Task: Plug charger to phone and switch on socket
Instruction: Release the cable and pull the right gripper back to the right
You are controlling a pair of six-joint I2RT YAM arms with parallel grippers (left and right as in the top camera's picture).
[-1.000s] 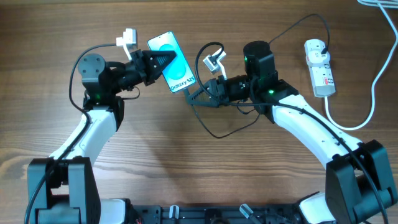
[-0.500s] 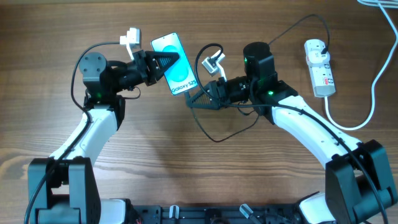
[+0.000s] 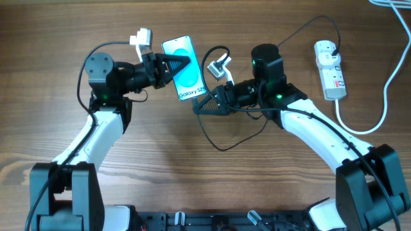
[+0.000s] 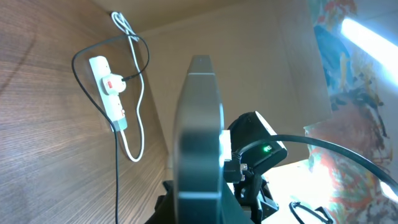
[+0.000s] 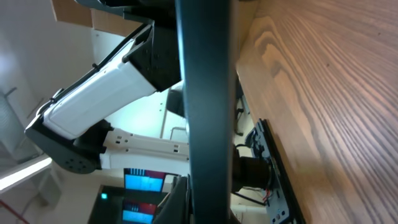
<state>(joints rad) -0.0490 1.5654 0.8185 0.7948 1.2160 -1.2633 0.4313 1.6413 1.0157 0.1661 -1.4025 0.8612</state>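
We pinch the phone (image 3: 191, 80) in the left gripper (image 3: 180, 64), lettered end toward the right gripper (image 3: 200, 106) for plugging; whether that one clasps the charger (image 3: 222, 148), we cannot tell.

The phone (image 3: 191, 86) is held in the clamped left gripper (image 3: 183, 63), turquoise screen turned upward, skewed, with the "Galaxy S25" end toward the table's middle. The socket (image 3: 329, 70), white and oblong with red markings, lies flat at the right side of the table, its thick white cord trailing away. The charger (image 4: 117, 186), a thin black cable, is plugged into the socket and runs in loops toward the phone; its plug end is at the right gripper's fingertips, next to the phone.
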